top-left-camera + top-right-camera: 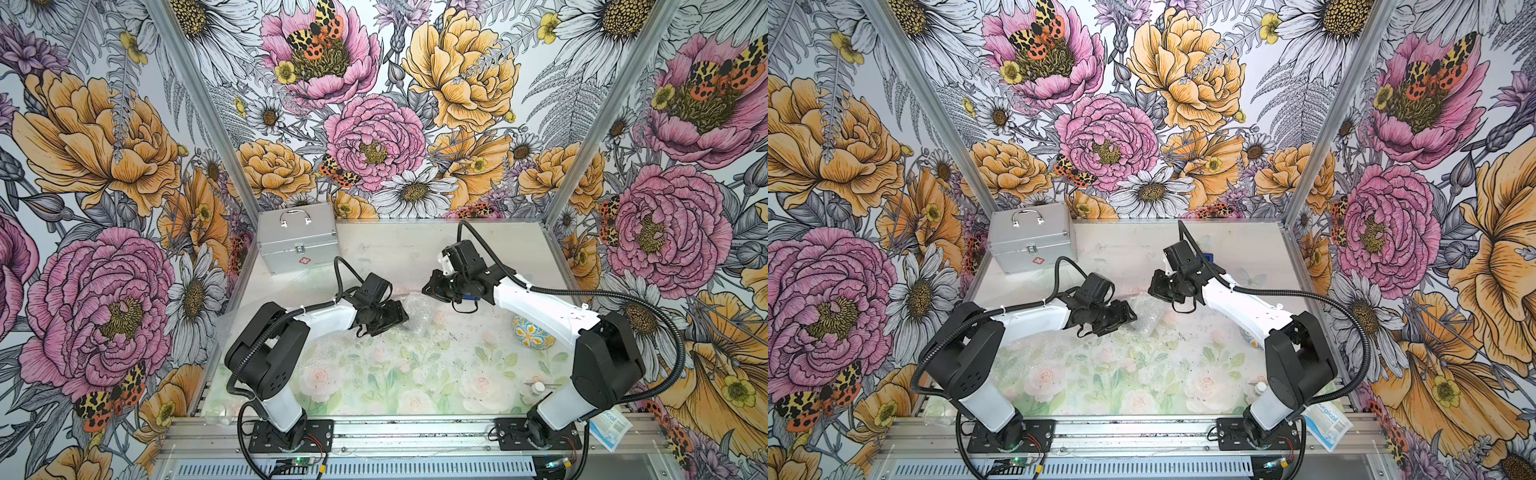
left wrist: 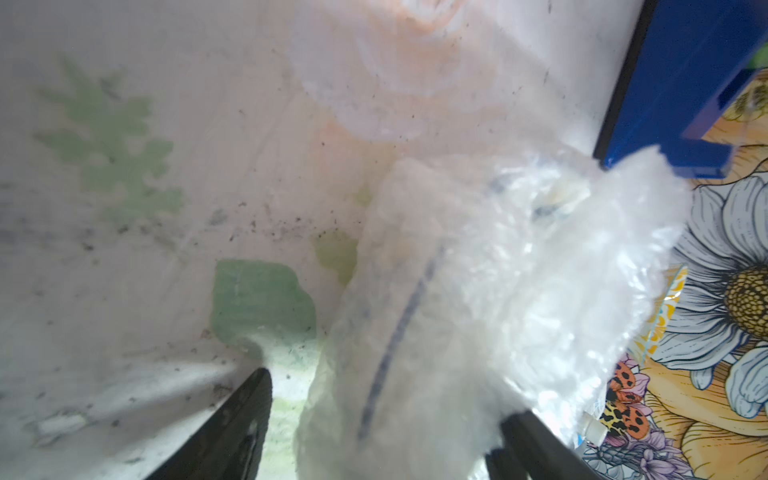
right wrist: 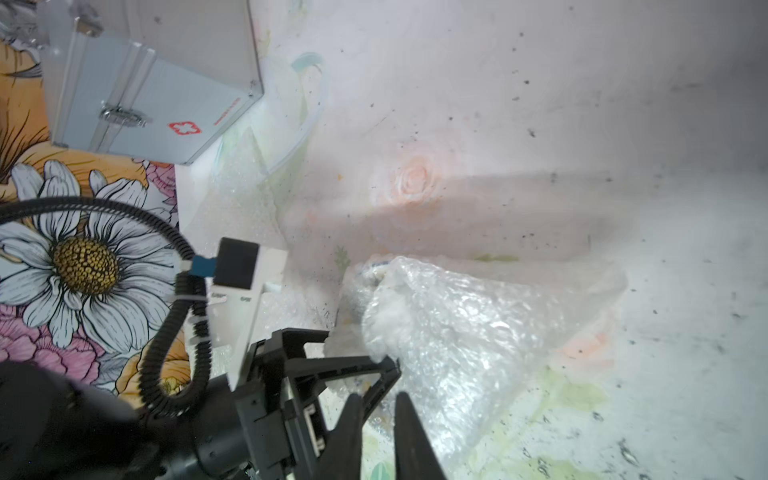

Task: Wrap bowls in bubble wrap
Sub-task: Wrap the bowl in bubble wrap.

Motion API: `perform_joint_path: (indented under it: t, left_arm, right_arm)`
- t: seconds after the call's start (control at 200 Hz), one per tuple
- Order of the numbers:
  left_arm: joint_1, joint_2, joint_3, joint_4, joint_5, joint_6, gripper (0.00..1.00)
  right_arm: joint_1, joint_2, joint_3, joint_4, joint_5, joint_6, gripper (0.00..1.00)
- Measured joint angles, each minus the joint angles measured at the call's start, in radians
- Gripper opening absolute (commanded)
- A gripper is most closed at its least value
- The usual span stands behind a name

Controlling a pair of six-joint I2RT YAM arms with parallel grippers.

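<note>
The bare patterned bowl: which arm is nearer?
Right. The right arm passes directly beside the bowl; the left arm is well away, with the left gripper at the bubble wrap.

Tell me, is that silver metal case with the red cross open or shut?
Shut: the silver metal case has its lid flush and latch down.

Bold floral walls (image 1: 104, 166) enclose a pale rose-print tabletop (image 1: 457, 365)

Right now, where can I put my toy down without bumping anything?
Looks bare: the far table between first-aid case and right arm; the mat between flat bubble wrap and small bottle. Crowded: the middle, both arms' jaws by the wrapped bundle.
</note>
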State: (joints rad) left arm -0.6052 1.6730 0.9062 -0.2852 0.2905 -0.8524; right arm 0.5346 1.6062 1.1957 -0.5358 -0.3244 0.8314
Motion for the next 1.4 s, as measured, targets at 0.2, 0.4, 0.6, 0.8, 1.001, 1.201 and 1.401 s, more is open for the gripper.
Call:
perform_joint_path:
  t: [0.2, 0.4, 0.6, 0.8, 1.001, 1.201, 1.401]
  left_arm:
    - [0.058, -0.051, -0.002, 0.012, 0.016, -0.012, 0.95]
    - [0.108, -0.062, 0.085, -0.052, 0.009, 0.050, 0.99]
    - [0.137, -0.021, 0.106, -0.047, 0.031, 0.084, 0.92]
    - [0.148, 0.030, 0.069, -0.006, 0.083, 0.071, 0.83]
    - [0.150, 0.030, 0.043, 0.025, 0.121, 0.066, 0.77]
    - [0.150, 0.030, 0.020, 0.059, 0.132, 0.043, 0.60]
    - [0.150, 0.031, -0.007, 0.091, 0.150, 0.026, 0.44]
  right_arm:
    - [0.025, 0.150, 0.004, -0.009, 0.006, -0.006, 0.13]
    - [0.060, 0.282, 0.140, -0.031, -0.003, -0.029, 0.13]
    - [0.091, 0.340, 0.219, -0.029, -0.010, -0.047, 0.12]
    - [0.096, 0.347, 0.213, -0.032, -0.010, -0.047, 0.13]
    - [0.104, 0.346, 0.206, -0.031, -0.010, -0.074, 0.14]
    - [0.121, 0.337, 0.206, -0.033, -0.003, -0.085, 0.14]
    - [0.127, 0.293, 0.191, -0.035, 0.007, -0.084, 0.13]
